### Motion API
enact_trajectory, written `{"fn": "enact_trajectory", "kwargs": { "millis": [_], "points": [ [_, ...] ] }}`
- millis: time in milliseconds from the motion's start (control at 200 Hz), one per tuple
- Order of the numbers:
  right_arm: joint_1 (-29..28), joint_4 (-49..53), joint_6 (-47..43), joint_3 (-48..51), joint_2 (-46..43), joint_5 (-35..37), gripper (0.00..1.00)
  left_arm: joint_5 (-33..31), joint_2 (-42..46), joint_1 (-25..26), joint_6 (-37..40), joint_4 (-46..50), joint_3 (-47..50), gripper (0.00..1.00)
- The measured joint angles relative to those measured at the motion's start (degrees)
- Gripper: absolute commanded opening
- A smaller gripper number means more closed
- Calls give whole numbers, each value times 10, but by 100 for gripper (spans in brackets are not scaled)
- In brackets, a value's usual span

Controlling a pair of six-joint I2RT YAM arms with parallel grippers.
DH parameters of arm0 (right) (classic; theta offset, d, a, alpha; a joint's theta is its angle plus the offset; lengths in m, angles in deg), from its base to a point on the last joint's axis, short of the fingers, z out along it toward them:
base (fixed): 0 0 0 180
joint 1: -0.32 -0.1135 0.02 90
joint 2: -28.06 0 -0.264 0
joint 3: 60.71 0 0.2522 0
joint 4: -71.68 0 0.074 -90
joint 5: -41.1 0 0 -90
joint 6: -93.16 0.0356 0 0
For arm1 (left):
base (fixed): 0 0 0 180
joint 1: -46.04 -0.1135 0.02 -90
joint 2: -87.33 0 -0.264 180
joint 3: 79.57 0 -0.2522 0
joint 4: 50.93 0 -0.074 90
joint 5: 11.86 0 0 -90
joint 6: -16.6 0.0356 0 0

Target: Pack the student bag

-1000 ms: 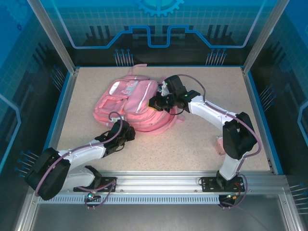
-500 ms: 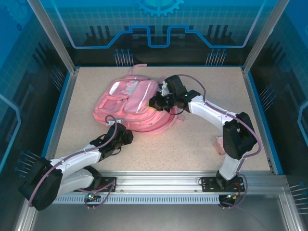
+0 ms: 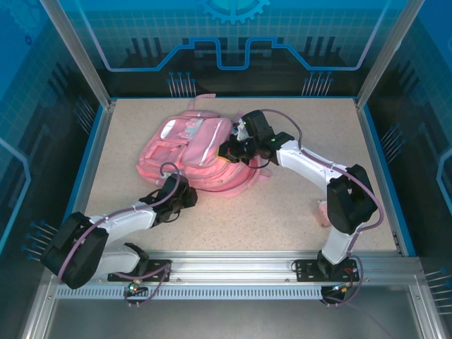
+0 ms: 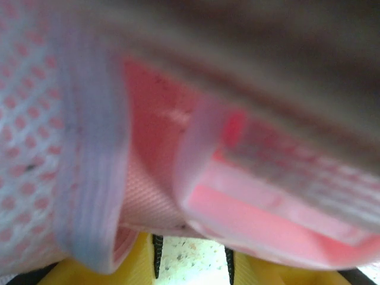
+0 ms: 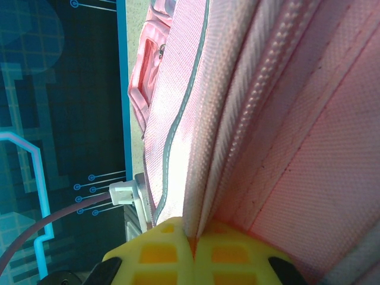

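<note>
In the top view, the left gripper [image 3: 188, 198] is seen low on the table [image 3: 296, 212], at about 8 o'clock from the table's middle, with its tip set against the near edge of the student bag [image 3: 191, 148]. In the left wrist view, this gripper [image 4: 191, 261] is shown with its yellow fingers [image 4: 139, 264] parted, and speckled table surface can be seen through the gap between them. Blurred pink fabric and a pale strap of the bag [image 4: 154, 119] are draped closely over the fingertips, and nothing is seen pinched in the gap.

The bag is laid flat, front pockets up, at roughly 10 o'clock from the table's middle. The left gripper is found at its 6 o'clock edge.

At the bag's 3 o'clock side the right gripper [image 3: 227, 150] is pressed into the fabric. In the right wrist view its yellow pads [image 5: 191, 237] are clenched together, and a fold of the bag [image 5: 285, 119] beside the zip [image 5: 249, 107] is grasped between them.
</note>
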Motion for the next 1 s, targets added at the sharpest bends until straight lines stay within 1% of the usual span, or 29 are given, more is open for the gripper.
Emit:
{"fn": "enact_trajectory", "kwargs": {
  "millis": [150,275,330,435,765,865,1000],
  "points": [
    [0,0,0,0,0,0,6,9,0,-1,18,-15,0,40],
    [0,0,0,0,0,0,6,22,0,-1,31,-37,3,45],
    [0,0,0,0,0,0,6,27,1,-1,35,-49,9,45],
    [0,0,0,0,0,0,6,32,4,-1,43,-58,14,33],
    [0,0,0,0,0,0,5,32,5,-1,60,-62,14,6],
    [0,0,0,0,0,0,5,32,7,-1,61,-60,14,0],
    [0,0,0,1,0,1,5,33,24,-1,60,-46,14,0]
  ]
}}
